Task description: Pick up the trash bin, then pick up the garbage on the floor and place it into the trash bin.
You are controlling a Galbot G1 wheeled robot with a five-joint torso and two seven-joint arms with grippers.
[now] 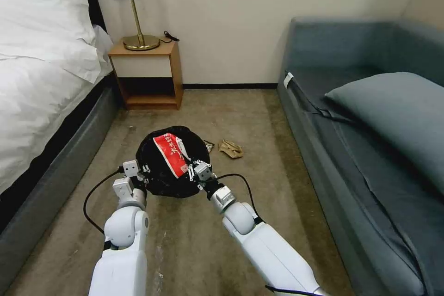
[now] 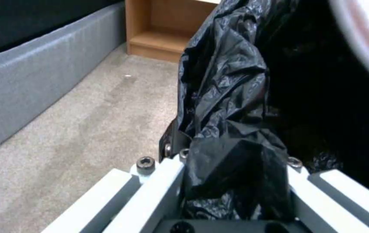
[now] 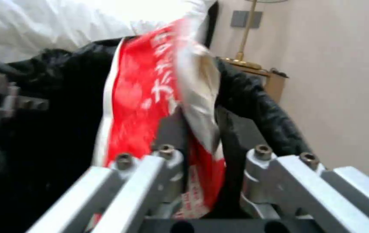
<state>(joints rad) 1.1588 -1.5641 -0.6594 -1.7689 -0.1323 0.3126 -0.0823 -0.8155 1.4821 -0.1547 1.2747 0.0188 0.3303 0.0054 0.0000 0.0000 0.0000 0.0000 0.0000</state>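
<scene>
The trash bin (image 1: 159,182) hangs over the carpet in the middle, its black liner (image 2: 223,81) covering the rim. My left gripper (image 1: 141,173) is shut on the bin's left rim, liner bunched between its fingers (image 2: 163,181). My right gripper (image 1: 190,169) is at the bin's right rim, letting go of a red-and-white packet (image 1: 169,148) that lies across the opening (image 3: 137,97). A tan paper wad (image 1: 231,148) lies on the floor just right of the bin. Between the wad and the bin peeks a dark wrapper (image 1: 209,145).
A bed (image 1: 41,83) with a grey base runs along the left. At the back wall stands a wooden nightstand (image 1: 148,74) with a brass lamp (image 1: 138,37). A blue-grey sofa (image 1: 370,138) lines the right side. Bare carpet (image 1: 194,240) lies between them.
</scene>
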